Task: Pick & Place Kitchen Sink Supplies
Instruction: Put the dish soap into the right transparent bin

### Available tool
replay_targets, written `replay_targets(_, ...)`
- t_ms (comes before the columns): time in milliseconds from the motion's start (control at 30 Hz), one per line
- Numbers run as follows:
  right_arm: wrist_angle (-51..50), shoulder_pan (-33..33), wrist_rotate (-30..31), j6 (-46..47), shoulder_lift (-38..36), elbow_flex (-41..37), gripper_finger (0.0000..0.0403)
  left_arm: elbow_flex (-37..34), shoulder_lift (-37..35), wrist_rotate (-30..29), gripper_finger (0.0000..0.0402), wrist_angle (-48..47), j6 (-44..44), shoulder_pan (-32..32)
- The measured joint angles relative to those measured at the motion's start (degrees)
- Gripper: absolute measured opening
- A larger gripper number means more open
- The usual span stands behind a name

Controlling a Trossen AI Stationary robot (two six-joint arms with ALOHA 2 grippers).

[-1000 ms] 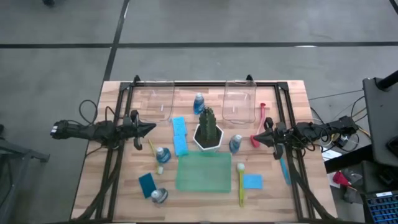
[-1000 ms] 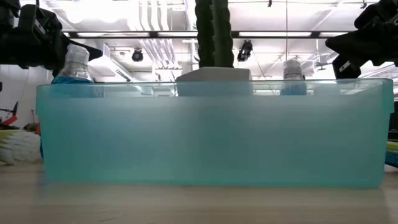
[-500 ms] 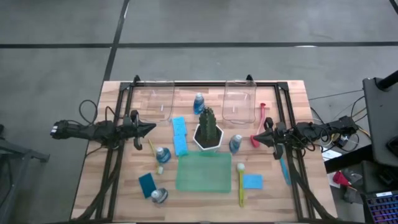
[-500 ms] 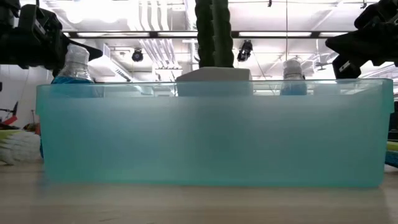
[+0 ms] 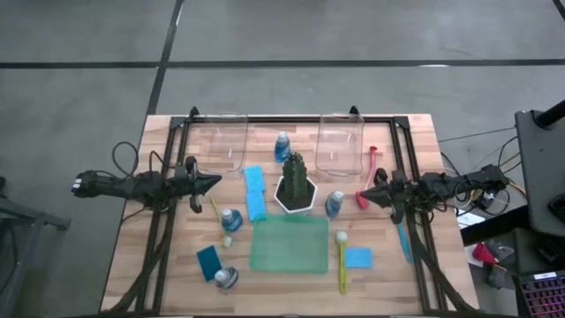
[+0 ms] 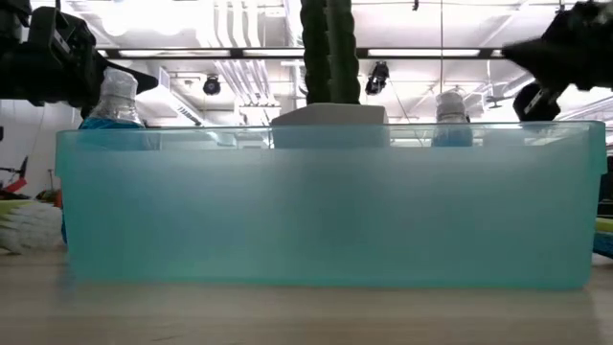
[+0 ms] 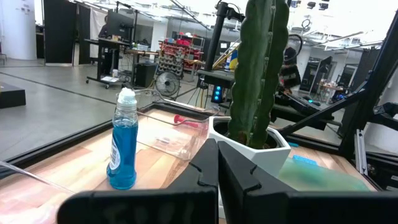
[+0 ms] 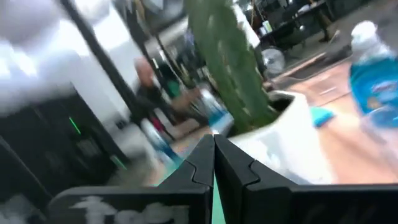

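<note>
Beside green tray (image 5: 289, 246): yellow brush (image 5: 342, 261) lengthwise front-back; both pincers (image 5: 215, 183) (image 5: 360, 196) closed, empty

1. The left arm lies level over the table's left side, pointing toward the plant (image 5: 296, 182).
2. The left gripper (image 5: 214, 183) sits well to the plant's left, its fingers (image 7: 208, 163) pressed together (no gap between the tips).
3. The right arm mirrors it from the plant's right.
4. The right gripper (image 5: 360, 196) has its fingers (image 8: 211, 160) closed tip to tip.
</note>
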Motion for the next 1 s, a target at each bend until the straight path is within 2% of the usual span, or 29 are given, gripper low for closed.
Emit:
replay_targets(133, 9.27, -0.02, 7.14, 21.68, -0.13, 0.0, 0.0008, 0.0, 0.01, 0.0, 0.0, 0.0, 0.01, 0.0)
replay_targets(200, 10.9, 0.0, 10.55, 27.95, -0.09, 0.07, 0.0008, -0.01, 0.0, 0.0, 0.0, 0.0, -0.01, 0.01)
replay_targets(267, 10.65, -0.02, 14.26, 30.64, -0.09, 0.07, 0.0008, -0.02, -0.01, 0.0, 0.0, 0.04, -0.01, 0.0)
replay_targets(367, 11.32, -0.01, 15.12, 34.8, 0.42, 0.02, 0.0008, -0.02, 0.0, 0.0, 0.0, 0.1, -0.01, 0.0)
replay_targets(533, 20.66, 0.02, 11.98, 35.81, 3.62, 0.04, 0.0009, -0.02, -0.01, 0.0, 0.0, 0.31, 0.01, 0.0)
replay_targets(633, 19.89, 0.04, 9.01, 35.9, 6.42, 2.08, 0.0017, -0.02, 0.01, 0.0, 0.0, 0.3, 0.0, 0.02)
replay_targets(767, 14.02, 0.02, 5.58, 35.99, 11.86, 6.88, 0.0058, -0.02, 0.01, 0.0, 0.0, 0.31, 0.01, 0.02)
replay_targets(900, 7.56, -0.11, 3.95, 34.41, 18.29, 12.96, 0.0125, -0.02, 0.06, 0.0, 0.0, 0.31, -0.01, 0.0)
replay_targets(1000, -1.53, -0.11, 4.46, 34.25, 23.06, 18.54, 0.018, -0.02, 0.14, 0.0, 0.0, 0.31, 0.01, 0.01)
